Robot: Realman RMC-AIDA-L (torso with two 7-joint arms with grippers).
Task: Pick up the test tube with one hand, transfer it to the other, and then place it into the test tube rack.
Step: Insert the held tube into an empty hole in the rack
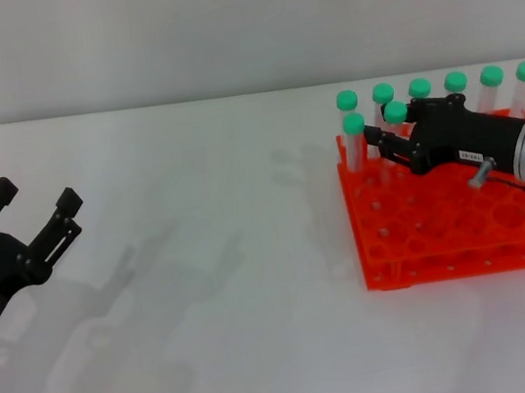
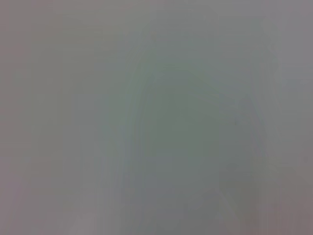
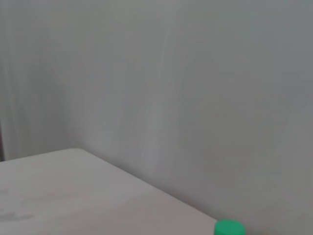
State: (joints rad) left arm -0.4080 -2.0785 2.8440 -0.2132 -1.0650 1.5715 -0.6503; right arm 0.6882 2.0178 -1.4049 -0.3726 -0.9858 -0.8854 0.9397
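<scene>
Eight tubes: standing in rack [image 1: 445, 228], right.
Right gripper [image 1: 386, 146]: pinching test tube [image 1: 395, 115].
Left gripper [image 1: 37, 210]: hanging spread, far left.

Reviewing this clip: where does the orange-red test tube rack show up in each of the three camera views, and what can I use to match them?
Head view: the test tube rack sits at right, under the right gripper.
Left wrist view: not in it; only a blank blur.
Right wrist view: rack not in it; only one green cap at the lower edge.
Shared landmark: the green caps, seen in head and right wrist views.
</scene>
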